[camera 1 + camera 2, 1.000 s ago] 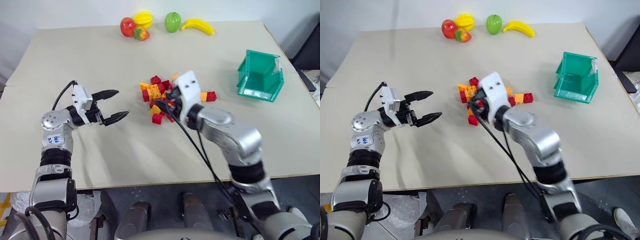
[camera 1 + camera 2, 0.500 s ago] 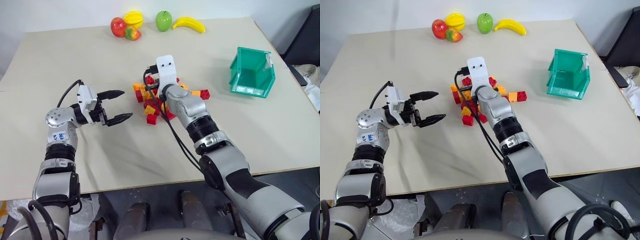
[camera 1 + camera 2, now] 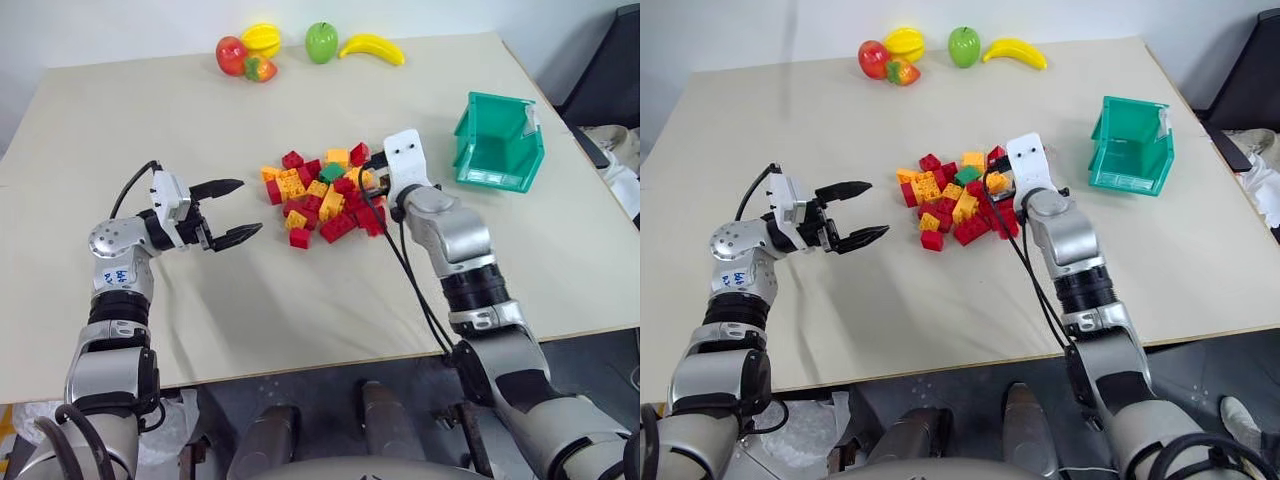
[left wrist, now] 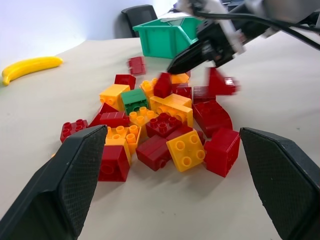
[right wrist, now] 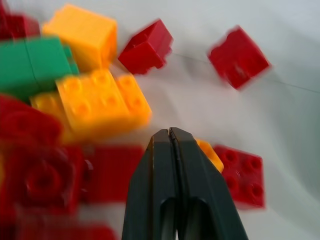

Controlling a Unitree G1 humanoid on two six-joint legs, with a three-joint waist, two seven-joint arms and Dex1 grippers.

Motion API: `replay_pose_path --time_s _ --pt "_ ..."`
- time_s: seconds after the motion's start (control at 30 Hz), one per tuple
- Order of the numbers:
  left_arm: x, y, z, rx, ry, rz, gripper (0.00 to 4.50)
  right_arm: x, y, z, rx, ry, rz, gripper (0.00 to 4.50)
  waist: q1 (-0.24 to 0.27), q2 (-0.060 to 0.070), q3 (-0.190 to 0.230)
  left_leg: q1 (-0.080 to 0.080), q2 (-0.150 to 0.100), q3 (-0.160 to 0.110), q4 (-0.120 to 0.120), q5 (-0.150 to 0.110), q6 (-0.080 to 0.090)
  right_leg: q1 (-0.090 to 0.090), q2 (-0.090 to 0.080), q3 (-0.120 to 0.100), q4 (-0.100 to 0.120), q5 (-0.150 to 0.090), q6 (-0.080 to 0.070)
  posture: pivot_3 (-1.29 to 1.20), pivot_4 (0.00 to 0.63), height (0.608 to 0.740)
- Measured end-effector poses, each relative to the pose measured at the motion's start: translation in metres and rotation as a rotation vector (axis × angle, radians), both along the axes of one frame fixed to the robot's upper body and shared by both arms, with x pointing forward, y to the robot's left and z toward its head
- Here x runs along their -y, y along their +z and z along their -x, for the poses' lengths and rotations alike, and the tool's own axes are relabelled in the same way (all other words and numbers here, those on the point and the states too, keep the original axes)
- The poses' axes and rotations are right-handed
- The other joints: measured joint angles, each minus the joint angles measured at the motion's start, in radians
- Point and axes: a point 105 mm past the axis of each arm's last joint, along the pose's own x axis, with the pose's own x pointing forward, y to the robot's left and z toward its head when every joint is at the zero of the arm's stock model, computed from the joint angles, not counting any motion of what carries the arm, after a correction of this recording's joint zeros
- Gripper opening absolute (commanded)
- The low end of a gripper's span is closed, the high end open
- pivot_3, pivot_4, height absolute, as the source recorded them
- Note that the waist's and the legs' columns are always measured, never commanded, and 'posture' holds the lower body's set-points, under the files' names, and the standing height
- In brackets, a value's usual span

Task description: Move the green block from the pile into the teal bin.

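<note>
Green block [image 3: 332, 172] lies in the pile [image 3: 322, 195] mid-desk [image 3: 200, 310], unheld. Right gripper [image 5: 170, 136] at the pile's right edge, fingers pressed together, empty. Left gripper [image 3: 238, 210] left of the pile, fingers spread, empty. Teal bin [image 3: 500, 142] well right of the pile.

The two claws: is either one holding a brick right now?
No. The right gripper is shut on nothing beside the pile; the left gripper is open, empty.

Green block [image 3: 332, 172] atop pile [image 3: 322, 195], mid-table; teal bin [image 3: 499, 143] empty, well apart.
</note>
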Motion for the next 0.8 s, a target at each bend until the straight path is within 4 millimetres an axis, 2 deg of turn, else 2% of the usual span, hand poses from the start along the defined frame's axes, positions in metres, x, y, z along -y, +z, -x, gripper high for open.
replay_pose_path --time_s 0.1,0.27,0.37,0.47,0.57,0.6,0.67,0.77,0.8 --pt "0.000 -0.001 0.000 -0.002 0.003 0.000 4.50 -0.009 0.014 0.003 0.021 0.072 -0.036 0.03 -0.001 0.000 0.000 -0.001 0.000 0.003 0.000 0.000 0.000 -0.003 0.000 0.002 0.002 0.000 0.000 0.00 0.150 0.740" --pt "0.003 0.000 0.002 0.008 -0.006 0.002 4.50 -0.047 0.042 0.002 0.084 0.224 -0.116 0.03 0.000 0.000 0.000 -0.002 0.000 0.003 0.000 0.000 0.000 -0.004 0.000 0.003 0.002 0.000 0.000 0.00 0.150 0.740" --pt "0.005 -0.004 0.003 -0.001 -0.010 0.006 4.50 -0.060 0.042 -0.003 0.103 0.275 -0.143 0.03 0.001 0.000 0.000 -0.002 0.000 0.003 0.000 0.000 0.000 -0.004 0.000 0.002 0.002 0.000 0.000 0.00 0.150 0.740" --pt "0.006 -0.005 0.005 -0.008 -0.015 0.006 4.50 -0.061 0.032 0.002 0.065 0.423 -0.076 0.61 0.006 0.000 0.000 -0.007 -0.001 0.001 0.002 0.000 0.000 -0.007 -0.001 0.000 0.001 0.000 0.000 0.00 0.150 0.740" --pt "0.007 -0.003 0.006 -0.003 -0.025 0.004 4.50 -0.050 0.033 0.014 0.039 0.554 -0.007 1.46 0.005 0.000 0.000 -0.013 -0.001 -0.002 0.007 0.000 0.001 -0.009 -0.001 -0.002 0.001 0.001 0.000 0.00 0.150 0.740" --pt "0.008 -0.002 0.006 -0.002 -0.031 0.003 4.50 -0.043 0.037 0.020 0.036 0.585 0.007 1.88 0.005 0.000 0.000 -0.014 -0.001 -0.002 0.006 0.000 0.001 -0.009 -0.001 -0.002 0.000 0.001 0.000 0.00 0.150 0.740" --pt "0.008 -0.002 0.006 -0.004 -0.036 0.000 4.50 -0.016 0.051 0.032 0.026 0.605 0.067 2.50 0.011 0.001 0.001 -0.014 -0.001 -0.002 0.007 -0.001 0.001 -0.010 -0.002 -0.003 -0.001 0.001 0.000 0.00 0.150 0.740" --pt "0.005 -0.003 0.007 -0.009 -0.035 -0.005 4.50 0.031 0.083 0.049 0.037 0.554 0.139 3.42 0.027 0.002 0.001 -0.014 -0.001 -0.001 0.006 -0.001 0.001 -0.009 -0.001 -0.003 -0.002 0.001 0.001 0.00 0.150 0.740" --pt "0.005 -0.002 0.007 -0.007 -0.038 -0.005 4.50 0.038 0.090 0.055 0.044 0.546 0.149 3.73 0.026 0.002 0.001 -0.014 0.000 0.000 0.006 -0.001 0.000 -0.009 0.000 -0.003 -0.002 0.001 0.000 0.00 0.150 0.740"
